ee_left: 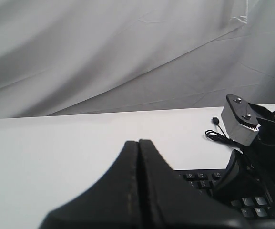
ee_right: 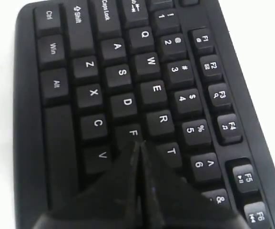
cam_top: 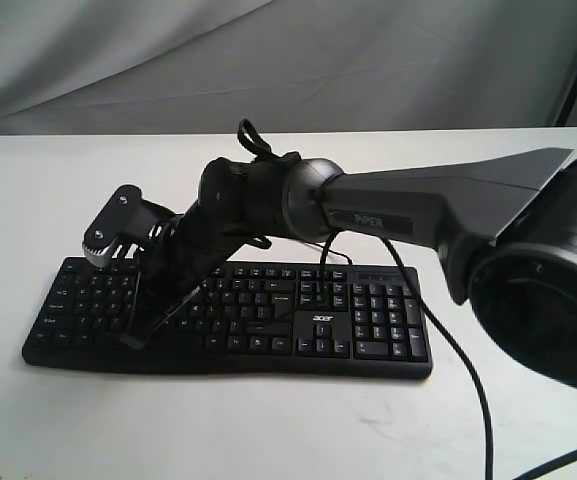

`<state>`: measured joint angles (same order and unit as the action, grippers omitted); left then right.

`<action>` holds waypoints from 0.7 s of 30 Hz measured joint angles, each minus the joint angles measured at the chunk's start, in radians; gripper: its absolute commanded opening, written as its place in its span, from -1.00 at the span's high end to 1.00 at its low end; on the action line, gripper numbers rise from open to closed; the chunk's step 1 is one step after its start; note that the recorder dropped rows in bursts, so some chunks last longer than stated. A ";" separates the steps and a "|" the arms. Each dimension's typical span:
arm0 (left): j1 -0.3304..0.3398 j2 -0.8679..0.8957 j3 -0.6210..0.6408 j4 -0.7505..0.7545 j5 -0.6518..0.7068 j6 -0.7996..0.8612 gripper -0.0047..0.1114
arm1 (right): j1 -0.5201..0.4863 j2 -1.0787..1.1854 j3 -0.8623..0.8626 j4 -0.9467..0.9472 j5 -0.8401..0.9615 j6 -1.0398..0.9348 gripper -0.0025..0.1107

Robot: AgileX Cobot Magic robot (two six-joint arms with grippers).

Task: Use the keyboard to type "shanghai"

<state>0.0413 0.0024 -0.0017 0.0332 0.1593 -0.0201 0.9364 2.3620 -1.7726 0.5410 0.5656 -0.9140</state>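
Two grippers are in play, and both have their jaws pressed together with nothing between them. The right gripper (cam_top: 136, 338) reaches across from the right and slants down over the left part of the keyboard (cam_top: 268, 325). In its wrist view its tip (ee_right: 138, 143) sits just beside the F key (ee_right: 133, 133). I cannot tell whether it touches a cap or hangs just above. The left gripper (ee_left: 138, 142) is held off to the left, above the bench (cam_top: 268, 430), with the keyboard's corner and thin cable (ee_left: 217, 135) in its view.

The keyboard lies flat near the middle of the bench, long side running left to right, numeric pad at the right end. It looks like a stiff, light plastic slab that would probably slide on the smooth top if pushed sideways. It needs no grasp at all. The place to meet it is the centre of a single cap, pressed straight down with the closed tip. The keys likely give a short, springy travel and want only a light touch. They sit tight together, so an off-centre tip could catch a neighbour.
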 measured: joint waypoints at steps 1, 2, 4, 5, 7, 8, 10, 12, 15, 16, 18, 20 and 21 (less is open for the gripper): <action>0.000 0.000 0.000 0.000 0.000 0.000 0.92 | 0.000 0.002 0.000 0.000 0.000 0.000 0.96; 0.000 0.000 0.000 0.000 0.000 0.000 0.92 | 0.000 0.005 0.000 0.000 -0.001 0.000 0.96; 0.000 0.000 0.000 0.000 0.000 0.000 0.92 | 0.000 0.012 0.000 0.002 -0.005 0.000 0.96; 0.000 0.000 0.000 0.000 0.000 0.000 0.92 | 0.000 0.014 -0.002 0.004 -0.005 0.000 0.96; 0.000 0.000 0.000 0.000 0.000 0.000 0.92 | 0.000 0.014 -0.002 0.004 -0.005 0.000 0.96; 0.000 0.000 0.000 0.000 0.000 0.000 0.92 | 0.000 0.014 -0.002 0.004 -0.005 0.000 0.96; 0.000 0.000 0.000 0.000 0.000 0.000 0.92 | 0.000 0.011 -0.002 0.000 -0.005 0.000 0.96; 0.000 0.000 0.000 0.000 0.000 0.000 0.92 | 0.000 0.003 -0.002 -0.005 -0.002 0.000 0.96; 0.000 0.000 0.000 0.000 0.000 0.000 0.92 | 0.000 -0.012 -0.002 -0.014 0.002 0.000 0.96; 0.000 0.000 0.000 0.000 0.000 0.000 0.92 | 0.000 -0.019 -0.002 -0.021 0.010 0.009 0.96; 0.000 0.000 0.000 0.000 0.000 0.000 0.92 | 0.000 -0.021 -0.002 -0.044 0.036 0.034 0.96; 0.000 0.000 0.000 0.000 0.000 0.000 0.92 | -0.004 -0.021 -0.002 -0.058 0.051 0.046 0.96; 0.000 0.000 0.000 0.000 0.000 0.000 0.92 | -0.006 -0.021 -0.002 -0.060 0.051 0.048 0.96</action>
<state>0.0413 0.0024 -0.0017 0.0332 0.1593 -0.0201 0.9303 2.3414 -1.7747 0.4808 0.6168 -0.8657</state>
